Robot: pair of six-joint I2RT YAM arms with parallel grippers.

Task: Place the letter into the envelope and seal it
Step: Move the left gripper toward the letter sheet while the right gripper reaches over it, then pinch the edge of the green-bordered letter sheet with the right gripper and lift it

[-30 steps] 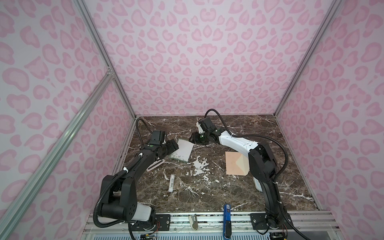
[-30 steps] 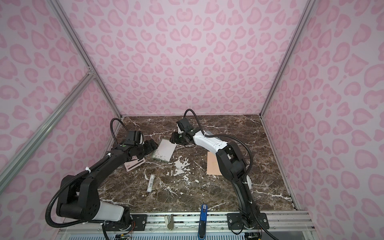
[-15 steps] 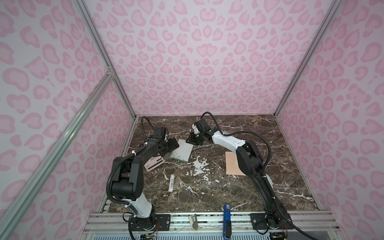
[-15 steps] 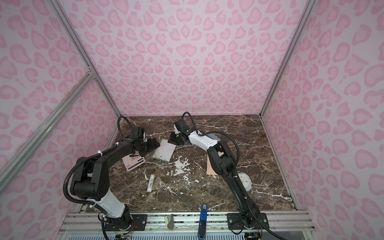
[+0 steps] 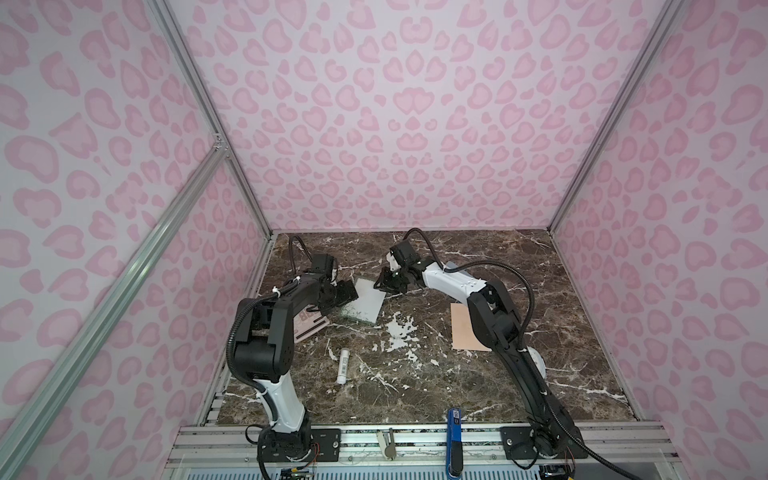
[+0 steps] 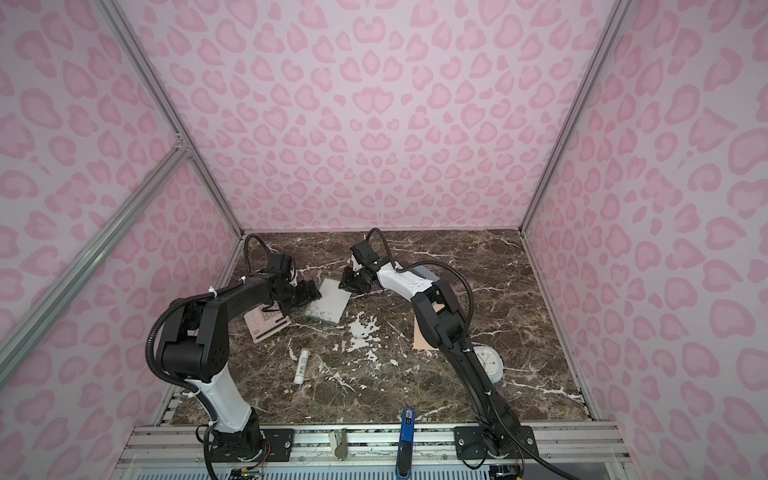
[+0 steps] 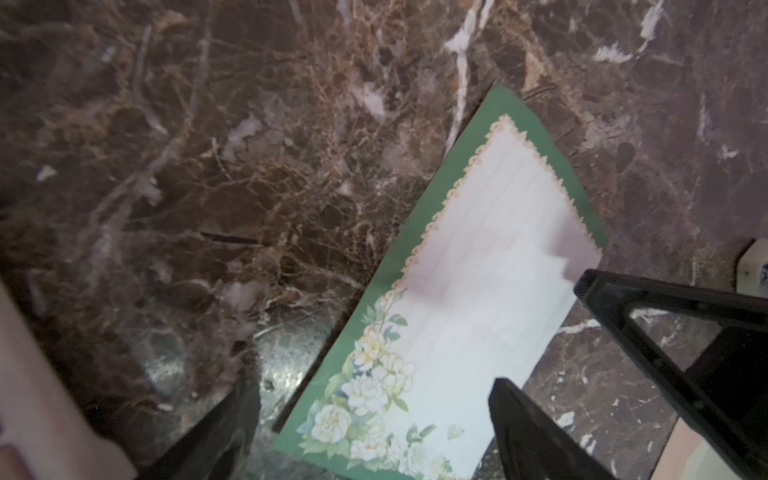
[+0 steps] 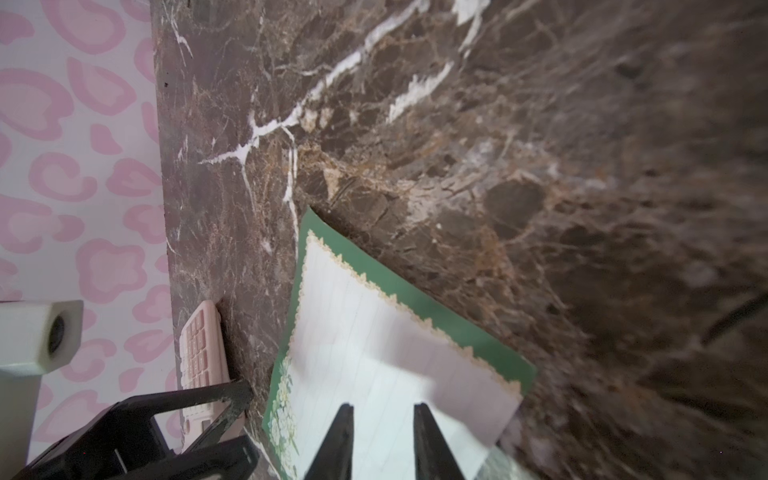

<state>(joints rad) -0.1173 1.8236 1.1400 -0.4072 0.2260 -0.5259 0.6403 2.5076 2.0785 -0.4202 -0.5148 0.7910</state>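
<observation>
The letter (image 5: 363,302) (image 6: 327,302), a white card with a green border and flowers, lies left of the middle in both top views. My left gripper (image 5: 347,294) (image 7: 374,419) is open beside its flowered end, with a finger (image 7: 528,432) over the card. My right gripper (image 5: 384,286) (image 8: 384,436) is at the far corner, tips over the card's face. Its jaws stand a narrow gap apart, and the lined face (image 8: 353,332) shows between them. The peach envelope (image 5: 461,328) (image 6: 422,338) lies flat to the right, partly hidden behind the right arm.
A pink calculator (image 5: 309,326) (image 8: 203,353) lies under the left arm by the left wall. A white tube (image 5: 343,365) lies nearer the front. A round white dial (image 6: 489,361) sits behind the right arm. A blue tool (image 5: 455,432) rests on the front rail.
The right gripper slid left onto the letter's far corner and its jaws narrowed. The left arm's elbow folded back, and its gripper stayed by the letter. The right arm hides more of the envelope.
</observation>
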